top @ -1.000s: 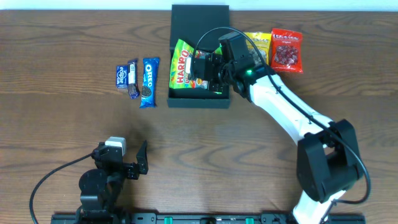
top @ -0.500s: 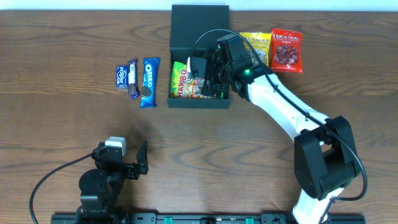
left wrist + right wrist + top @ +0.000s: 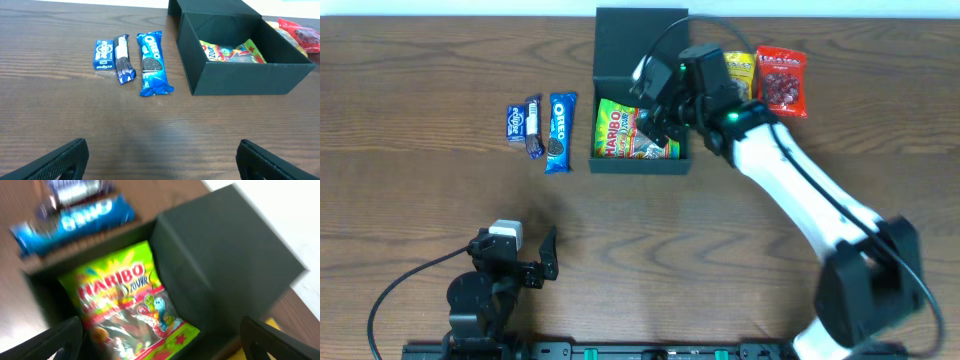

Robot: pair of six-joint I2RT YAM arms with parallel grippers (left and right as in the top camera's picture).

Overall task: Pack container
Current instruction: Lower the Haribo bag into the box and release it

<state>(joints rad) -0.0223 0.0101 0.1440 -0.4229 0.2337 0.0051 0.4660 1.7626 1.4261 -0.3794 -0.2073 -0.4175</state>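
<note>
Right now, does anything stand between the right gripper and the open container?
Nothing visible does. The right gripper hangs open over the container, whose lid is folded back; only a Haribo bag lies flat inside.

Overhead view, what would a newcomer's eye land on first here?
The bright green Haribo sweet bag lying inside the open dark teal-black matte square container at the far middle of the brown wooden table, with the right gripper open just above it. Next, the blue Oreo packet to the container's left and the glossy red sweet bag to its right.
</note>
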